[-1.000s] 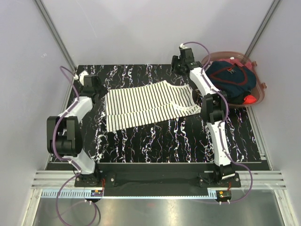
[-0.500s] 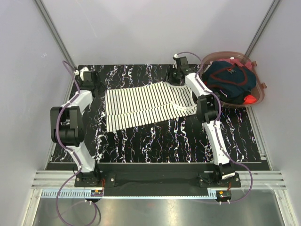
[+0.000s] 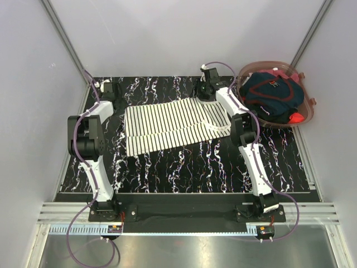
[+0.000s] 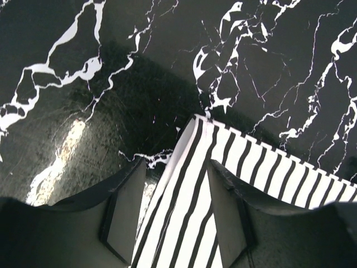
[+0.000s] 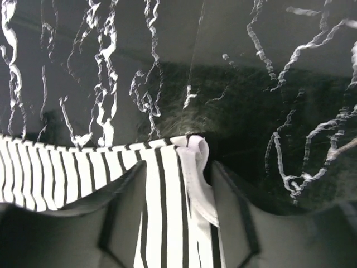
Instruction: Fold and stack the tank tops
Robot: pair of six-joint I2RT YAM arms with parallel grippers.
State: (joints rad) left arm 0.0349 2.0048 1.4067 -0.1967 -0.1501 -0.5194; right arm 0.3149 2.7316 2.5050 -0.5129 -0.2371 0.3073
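Observation:
The white tank top with thin navy stripes lies spread flat across the middle of the black marbled table. My left gripper is open at the back left. In the left wrist view its fingers straddle a corner of the striped cloth without pinching it. My right gripper is open at the top's far right end. Its fingers stand either side of a white-trimmed strap end. The dark navy tank top sits bunched in a basket at the back right.
The pinkish translucent basket stands at the table's back right corner, close to the right arm. Grey walls enclose the table on the left, back and right. Both arm bases are bolted at the near edge.
Both grippers have moved down toward the table. The left arm's elbow has drawn in. The striped top has stayed flat in place.

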